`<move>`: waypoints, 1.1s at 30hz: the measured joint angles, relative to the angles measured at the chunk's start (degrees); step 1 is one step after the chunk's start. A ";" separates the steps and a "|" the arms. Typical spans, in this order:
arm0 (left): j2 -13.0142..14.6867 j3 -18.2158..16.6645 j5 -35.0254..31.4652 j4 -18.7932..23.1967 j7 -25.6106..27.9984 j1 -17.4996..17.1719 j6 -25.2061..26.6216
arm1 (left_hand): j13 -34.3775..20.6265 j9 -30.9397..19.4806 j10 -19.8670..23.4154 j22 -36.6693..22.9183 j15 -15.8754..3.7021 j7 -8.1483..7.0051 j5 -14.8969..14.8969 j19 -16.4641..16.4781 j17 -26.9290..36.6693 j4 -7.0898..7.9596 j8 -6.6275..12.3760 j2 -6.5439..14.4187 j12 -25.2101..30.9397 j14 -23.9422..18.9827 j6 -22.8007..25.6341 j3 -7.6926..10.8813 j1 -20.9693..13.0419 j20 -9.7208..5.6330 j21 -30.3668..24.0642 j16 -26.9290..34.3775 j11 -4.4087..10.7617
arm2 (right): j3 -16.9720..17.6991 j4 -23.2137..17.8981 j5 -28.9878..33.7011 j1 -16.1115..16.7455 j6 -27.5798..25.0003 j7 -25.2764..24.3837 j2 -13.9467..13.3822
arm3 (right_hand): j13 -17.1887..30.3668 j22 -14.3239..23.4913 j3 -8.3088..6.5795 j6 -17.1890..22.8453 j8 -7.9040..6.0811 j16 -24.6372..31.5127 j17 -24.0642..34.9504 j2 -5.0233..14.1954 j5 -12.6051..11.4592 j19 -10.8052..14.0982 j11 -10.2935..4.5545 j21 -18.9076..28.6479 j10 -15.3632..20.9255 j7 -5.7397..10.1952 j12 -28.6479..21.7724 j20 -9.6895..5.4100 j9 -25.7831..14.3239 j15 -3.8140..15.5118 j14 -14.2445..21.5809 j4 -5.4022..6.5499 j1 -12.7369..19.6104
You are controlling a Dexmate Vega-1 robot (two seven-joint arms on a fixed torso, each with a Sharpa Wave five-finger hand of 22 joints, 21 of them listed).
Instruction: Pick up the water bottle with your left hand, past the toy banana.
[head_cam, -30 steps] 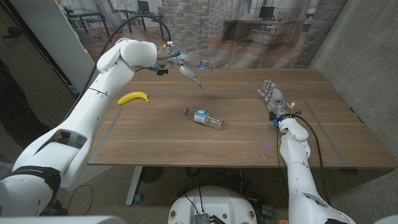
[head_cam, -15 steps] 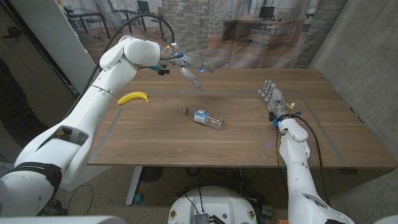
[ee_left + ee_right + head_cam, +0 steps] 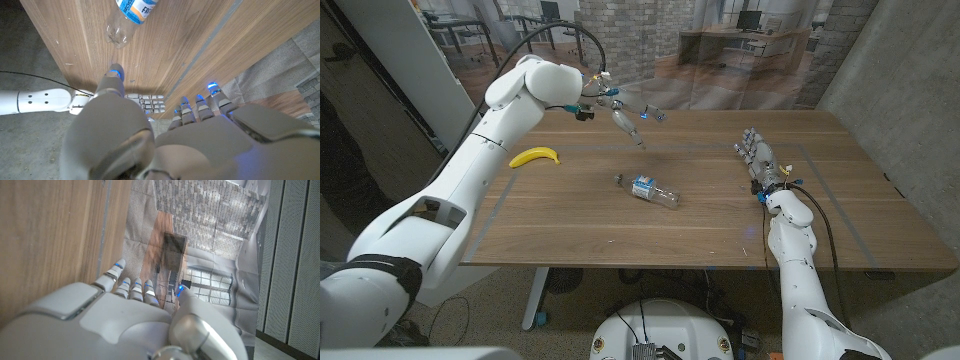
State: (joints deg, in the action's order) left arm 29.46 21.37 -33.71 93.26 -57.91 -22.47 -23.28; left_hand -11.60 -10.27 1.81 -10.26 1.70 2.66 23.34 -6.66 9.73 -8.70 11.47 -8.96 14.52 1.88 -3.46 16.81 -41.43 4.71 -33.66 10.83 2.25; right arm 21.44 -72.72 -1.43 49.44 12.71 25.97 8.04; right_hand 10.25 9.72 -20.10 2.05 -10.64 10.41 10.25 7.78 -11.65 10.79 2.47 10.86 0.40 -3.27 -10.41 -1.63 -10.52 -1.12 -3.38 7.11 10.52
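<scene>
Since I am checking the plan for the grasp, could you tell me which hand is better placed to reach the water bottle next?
Probably the left. The left hand is raised, open, over the far side of the table, beyond the toy banana, above the lying water bottle. The right hand waits near the table's right side, farther from the bottle.

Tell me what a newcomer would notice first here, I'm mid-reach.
The left hand hangs open above the far side of the table. The water bottle lies on its side mid-table, nearer the robot than that hand; the banana is off to the left. The right hand waits at the right.
</scene>
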 measured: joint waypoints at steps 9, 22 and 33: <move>-0.43 1.04 -0.65 -1.26 -0.62 1.14 -0.77 | 0.00 0.00 0.21 0.00 -0.08 0.00 0.44 0.22 0.00 -0.06 0.00 -0.23 0.00 -0.08 0.61 -0.41 -0.84 0.23 0.42 0.00 0.21 | 0.00 0.80 0.10 -0.51 0.22 -0.16 -0.13 | 0.00 0.00 0.00 0.00 0.00 0.00 0.00 -0.23 0.00 0.00 0.00 0.00 0.00 0.00 0.00 0.00 0.00 -0.32 0.32 0.00 -0.23; -1.15 2.64 -2.38 -2.52 -1.72 2.44 -1.69 | -0.29 0.01 0.62 0.00 -0.38 0.00 0.89 0.41 0.00 -0.01 0.00 0.00 0.17 -0.38 1.24 -1.28 -1.51 0.40 0.85 0.00 -0.21 | 0.11 2.89 0.13 -1.74 0.90 -0.10 -0.59 | 0.00 0.00 0.00 0.00 0.00 0.00 0.00 -0.23 0.00 0.00 0.22 0.00 0.22 0.00 0.00 0.00 0.00 -0.31 0.31 0.00 -0.23; -1.47 3.67 -3.58 -2.60 -2.18 2.66 -2.04 | -0.28 0.01 1.23 0.00 -0.11 -0.32 1.28 1.01 0.00 0.25 0.00 0.00 0.33 -0.66 1.53 -1.99 -1.51 0.40 0.85 0.00 -0.21 | 0.14 3.60 0.05 -2.25 1.35 0.11 -0.84 | 0.00 0.00 0.00 0.32 0.00 0.00 0.00 -0.23 0.00 0.32 0.21 0.00 0.21 -0.32 0.00 0.32 0.00 -0.31 0.31 0.00 -0.23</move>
State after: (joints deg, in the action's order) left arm 27.99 25.04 -37.28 90.66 -60.08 -19.82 -25.32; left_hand -11.88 -10.26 3.04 -10.25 1.60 2.34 24.62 -5.65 9.73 -8.45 11.47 -8.96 14.85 1.22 -1.93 14.82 -42.94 5.11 -32.81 10.83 2.05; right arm 21.58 -69.11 -1.38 47.19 14.06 26.07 7.19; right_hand 10.24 9.72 -20.10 2.37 -10.64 10.41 10.25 7.55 -11.65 11.11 2.68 10.86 0.61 -3.59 -10.41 -1.32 -10.52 -1.43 -3.07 7.11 10.29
